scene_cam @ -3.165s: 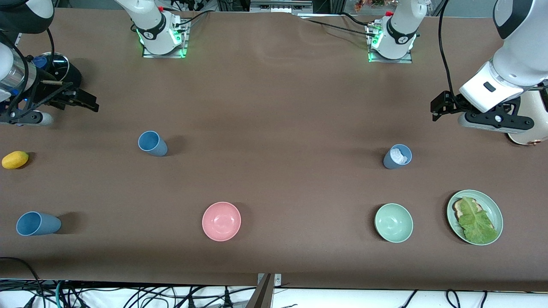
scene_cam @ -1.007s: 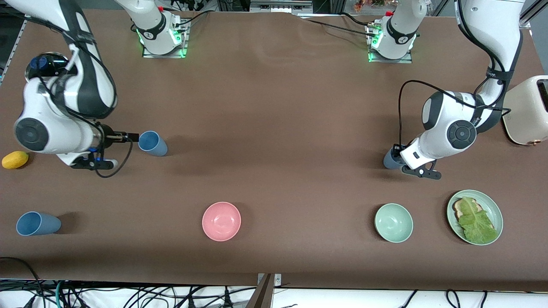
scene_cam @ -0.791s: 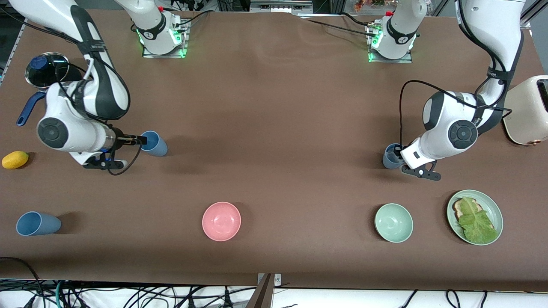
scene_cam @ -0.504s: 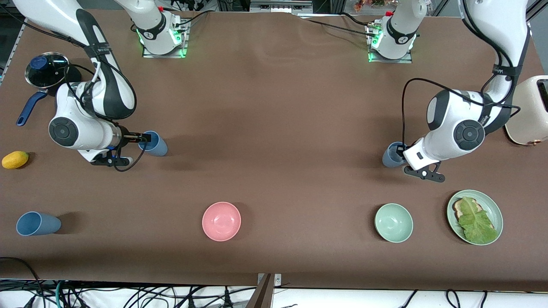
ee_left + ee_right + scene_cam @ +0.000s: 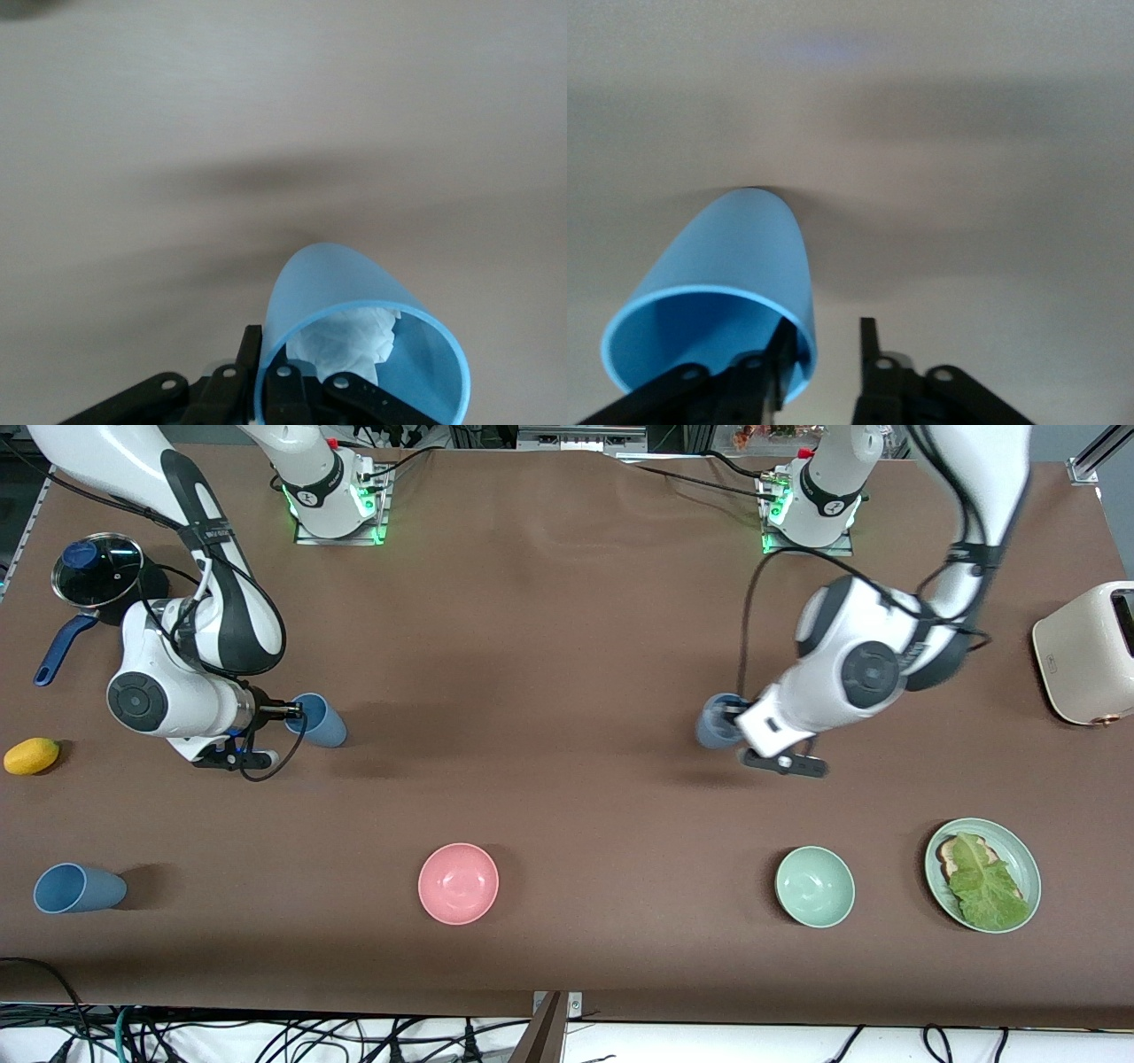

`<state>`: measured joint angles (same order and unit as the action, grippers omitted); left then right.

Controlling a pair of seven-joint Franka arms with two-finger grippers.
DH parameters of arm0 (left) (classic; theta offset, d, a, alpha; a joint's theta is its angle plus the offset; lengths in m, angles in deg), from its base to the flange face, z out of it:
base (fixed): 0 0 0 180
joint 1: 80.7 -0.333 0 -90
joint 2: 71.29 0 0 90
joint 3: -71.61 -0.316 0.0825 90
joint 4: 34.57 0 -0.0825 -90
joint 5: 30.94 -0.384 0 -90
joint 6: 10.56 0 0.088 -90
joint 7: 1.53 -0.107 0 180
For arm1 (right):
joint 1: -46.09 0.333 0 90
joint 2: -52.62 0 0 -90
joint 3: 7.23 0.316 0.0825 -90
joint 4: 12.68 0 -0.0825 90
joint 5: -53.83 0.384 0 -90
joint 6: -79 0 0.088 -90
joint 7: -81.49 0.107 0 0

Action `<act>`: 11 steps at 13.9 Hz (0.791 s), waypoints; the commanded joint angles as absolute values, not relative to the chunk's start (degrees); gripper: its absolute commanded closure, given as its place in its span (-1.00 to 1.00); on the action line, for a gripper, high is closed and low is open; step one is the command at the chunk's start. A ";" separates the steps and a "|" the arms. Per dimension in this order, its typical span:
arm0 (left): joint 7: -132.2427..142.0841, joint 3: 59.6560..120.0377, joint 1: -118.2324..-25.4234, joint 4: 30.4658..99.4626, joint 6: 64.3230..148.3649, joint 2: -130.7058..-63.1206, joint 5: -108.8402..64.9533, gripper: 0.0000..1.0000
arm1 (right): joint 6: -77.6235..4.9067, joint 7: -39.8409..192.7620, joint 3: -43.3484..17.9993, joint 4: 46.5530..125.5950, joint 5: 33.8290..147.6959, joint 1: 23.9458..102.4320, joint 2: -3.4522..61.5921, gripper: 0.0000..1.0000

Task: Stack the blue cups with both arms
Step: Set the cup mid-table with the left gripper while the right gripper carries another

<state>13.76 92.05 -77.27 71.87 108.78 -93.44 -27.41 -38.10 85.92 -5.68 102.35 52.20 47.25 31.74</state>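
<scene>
Three blue cups show. My left gripper (image 5: 732, 718) is shut on the rim of one blue cup (image 5: 714, 723), which has crumpled white paper (image 5: 350, 341) inside, and holds it just above the middle of the table. In the left wrist view, the gripper (image 5: 267, 356) has one finger inside this cup (image 5: 332, 292) and one outside. My right gripper (image 5: 296, 710) is open at a second blue cup (image 5: 321, 723) on the table. In the right wrist view, the gripper (image 5: 824, 341) straddles that cup's (image 5: 735, 257) wall. A third blue cup (image 5: 78, 887) stands near the front camera.
A pink bowl (image 5: 458, 883), a green bowl (image 5: 814, 887) and a green plate (image 5: 1026, 868) with bread and lettuce sit nearer the front camera. A cream toaster (image 5: 1085, 651) stands at the left arm's end. A lemon (image 5: 31, 755) and a lidded pot (image 5: 97, 567) are at the right arm's end.
My left gripper closed on the cup with paper and carried it toward the table's middle. My right gripper moved in and slid one finger inside its cup's rim.
</scene>
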 commanded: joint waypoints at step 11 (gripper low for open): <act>27.65 92.09 -69.71 69.93 114.11 -96.98 -26.72 -1.00 | -15.22 116.26 -5.20 68.89 53.03 66.37 20.28 1.00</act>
<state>27.01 92.28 -69.25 70.27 119.11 -101.49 -27.35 -18.19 109.31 -5.01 75.04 52.47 62.23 23.98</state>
